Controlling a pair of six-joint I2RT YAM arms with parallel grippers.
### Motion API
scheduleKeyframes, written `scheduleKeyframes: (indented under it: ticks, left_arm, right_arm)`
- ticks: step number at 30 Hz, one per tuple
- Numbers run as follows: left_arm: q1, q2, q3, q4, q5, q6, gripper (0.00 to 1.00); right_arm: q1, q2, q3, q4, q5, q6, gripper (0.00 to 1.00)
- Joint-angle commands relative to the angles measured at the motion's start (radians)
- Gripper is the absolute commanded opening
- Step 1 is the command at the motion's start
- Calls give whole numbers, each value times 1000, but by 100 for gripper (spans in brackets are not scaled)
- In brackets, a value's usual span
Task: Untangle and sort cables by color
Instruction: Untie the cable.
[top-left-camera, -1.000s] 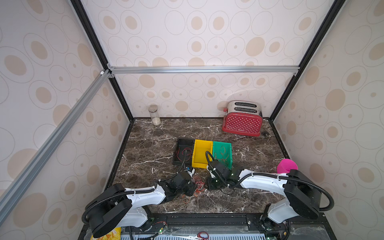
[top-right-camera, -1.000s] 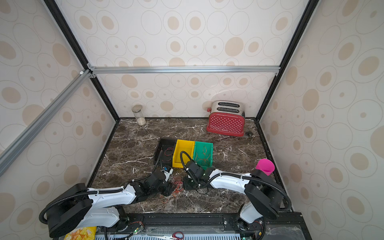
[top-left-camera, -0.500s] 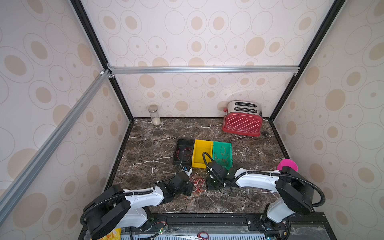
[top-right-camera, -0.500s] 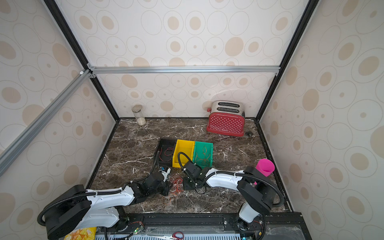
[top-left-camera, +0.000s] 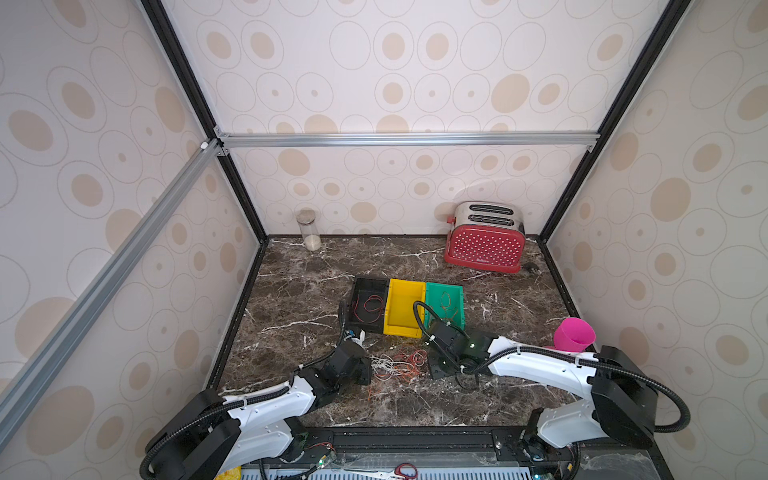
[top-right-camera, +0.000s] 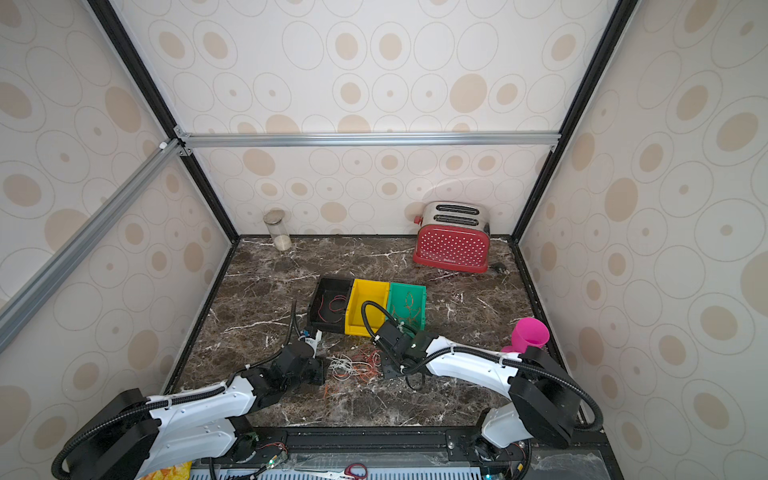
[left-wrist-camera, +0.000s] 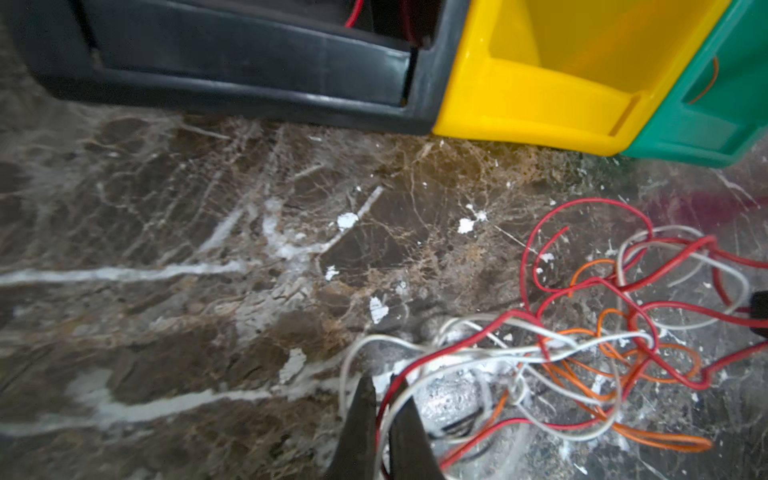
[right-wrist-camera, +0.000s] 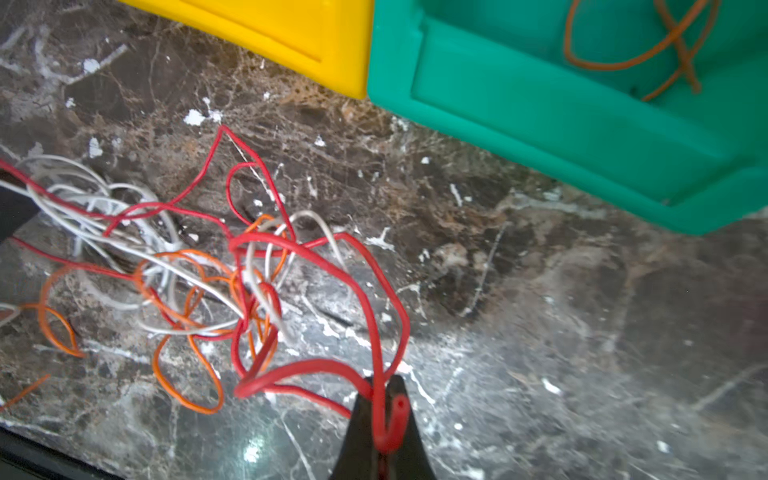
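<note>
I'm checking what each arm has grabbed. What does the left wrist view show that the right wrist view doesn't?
Only the left wrist view: the black bin with red wires inside, and the left hand shut on red and white strands. Only the right wrist view: the right hand shut on a red cable. Both: the yellow bin, the green bin holding orange wire, and the tangle on the marble table.

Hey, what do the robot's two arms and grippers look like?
The left arm and right arm share glossy white shells, bulky black joints and ribbed black hoses alongside. The left gripper and right gripper end in slim tapered black fingers.
</note>
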Motion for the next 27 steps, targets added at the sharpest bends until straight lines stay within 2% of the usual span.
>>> scheduleKeyframes:
  ticks: [1, 3, 6, 9, 12, 15, 19, 24, 27]
  left_arm:
    - [23, -23, -8, -54, -45, -25, 9]
    - [30, -30, -5, -65, -48, -22, 8]
    - [39, -40, -3, -70, -39, -15, 9]
    - [45, -32, 10, -50, 23, 18, 15]
    - [46, -32, 30, -32, 78, 47, 28]
    - [45, -56, 42, -8, 142, 69, 45]
    - [45, -86, 70, -20, 203, 100, 58]
    - [45, -110, 132, -93, 236, 144, 62]
    - [43, -132, 123, -18, 320, 133, 63]
  right_arm:
    - [-26, -61, -7, -99, 45, -62, 0]
    - [-43, -103, -11, -85, 6, -101, 0]
    - [-61, -166, -29, -22, -126, -174, 0]
    - [-61, -189, -22, 16, -231, -232, 0]
    - [-62, -177, -15, 39, -283, -262, 0]
    - [-62, -147, -13, 68, -297, -276, 0]
    - [-62, -92, 3, 102, -307, -279, 0]
    - [-62, 1, 47, 93, -307, -281, 0]
    - [-62, 31, 55, 106, -309, -279, 0]
